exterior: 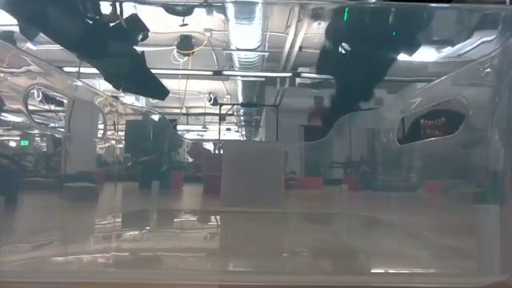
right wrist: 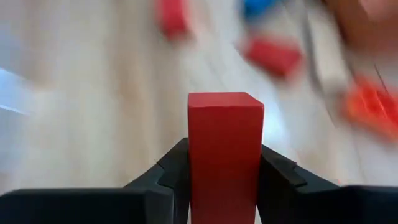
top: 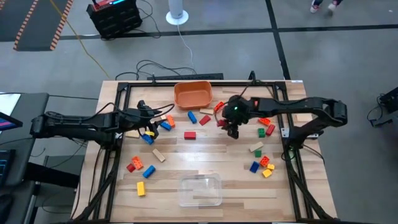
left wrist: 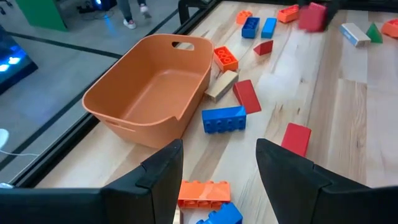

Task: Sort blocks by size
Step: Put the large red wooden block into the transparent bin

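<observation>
My right gripper (top: 231, 129) is above the middle of the table, shut on a red block (right wrist: 225, 149). My left gripper (top: 157, 122) is open and empty, well above the table left of the orange bowl (top: 193, 94). In the left wrist view (left wrist: 214, 180) an orange block (left wrist: 204, 191) and a blue block (left wrist: 219, 214) lie on the table under its fingers. Other blocks lie loose on the table: blue (top: 192, 116), red (top: 190, 134), tan (top: 158, 155), and a group at the right (top: 261, 163). My right gripper pinches the red block's two opposite side faces (right wrist: 198, 168) between its two fingers. The block's end sticks out past the fingertips. The block also shows in the left wrist view (left wrist: 313, 17), lifted clear of the table.
A clear plastic tub (top: 200, 190) stands at the table's near edge. The orange bowl (left wrist: 149, 87) stands at the far edge with blocks beside it. More blocks lie at the near left (top: 140, 177). Bare wood lies between the tub and the red block.
</observation>
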Tool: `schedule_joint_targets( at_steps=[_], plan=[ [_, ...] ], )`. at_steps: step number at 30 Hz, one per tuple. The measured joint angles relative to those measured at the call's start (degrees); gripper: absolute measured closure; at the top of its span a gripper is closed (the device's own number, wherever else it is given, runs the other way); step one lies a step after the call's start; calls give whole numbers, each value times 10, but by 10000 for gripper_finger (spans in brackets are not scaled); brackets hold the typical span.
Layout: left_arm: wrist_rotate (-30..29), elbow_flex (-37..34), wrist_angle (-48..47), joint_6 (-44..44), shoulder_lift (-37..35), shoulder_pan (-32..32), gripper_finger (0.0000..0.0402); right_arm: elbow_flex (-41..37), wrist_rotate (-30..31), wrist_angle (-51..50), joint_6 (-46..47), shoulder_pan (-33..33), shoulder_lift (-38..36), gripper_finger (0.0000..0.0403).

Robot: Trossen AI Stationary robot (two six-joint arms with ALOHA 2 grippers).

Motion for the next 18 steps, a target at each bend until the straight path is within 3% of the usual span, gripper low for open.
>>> schedule_joint_targets(
  at_steps=[5,13,18],
  plan=[
    [0,0,0,-10,1,0,203,0,-116,119,-4,44,-10,248],
    [0,1,0,-42,19,0,203,4,-122,316,28,198,86,243],
    [47,1,3,-74,20,-13,203,49,-107,304,56,269,135,240]
  ],
)
